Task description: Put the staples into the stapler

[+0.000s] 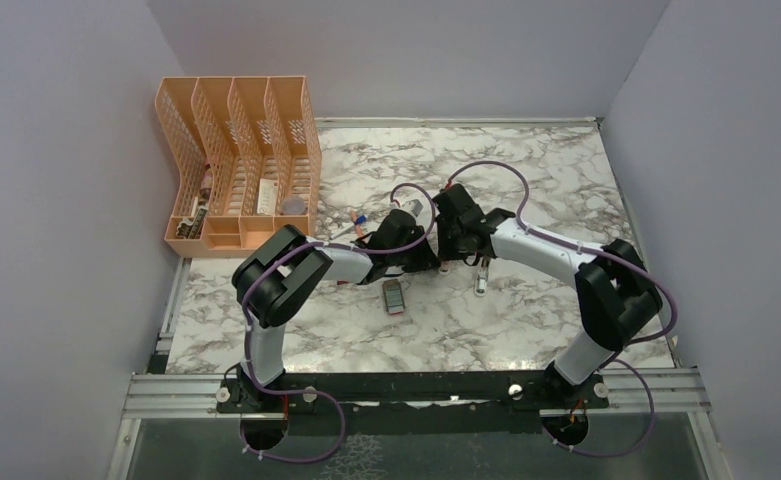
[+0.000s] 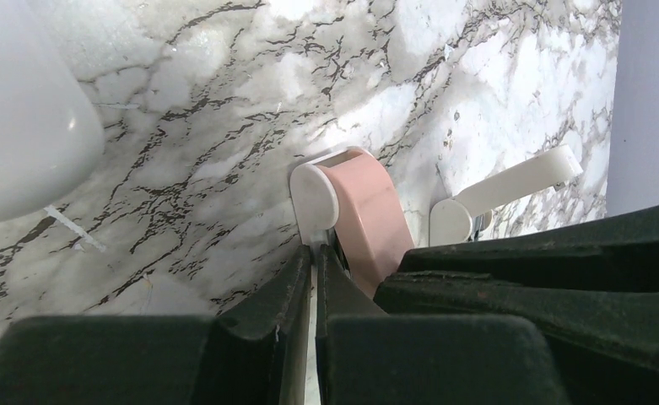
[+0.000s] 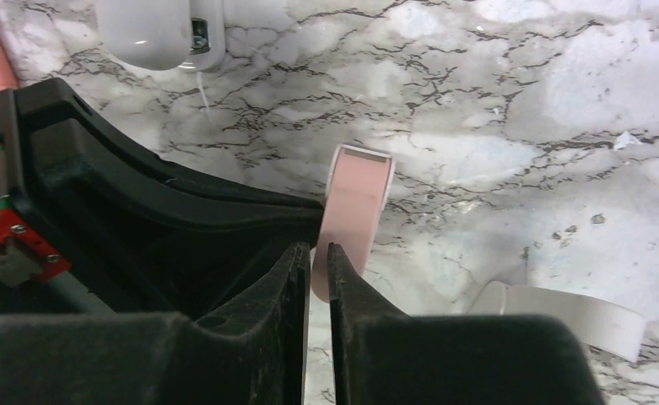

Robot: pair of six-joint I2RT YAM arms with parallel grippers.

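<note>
Colours logged: worktop (image 1: 526,170) white marble pattern with grey-to-black veining; file rack (image 1: 236,160) at far left pale orange, open lattice pattern. The short block (image 2: 368,211) is pink with a white end face; the stapler (image 2: 511,184) is plain white. Both left hand (image 2: 313,257) and right hand (image 3: 317,261) are matt black; arms (image 1: 546,250) white and black, cables (image 1: 486,168) purple.
</note>
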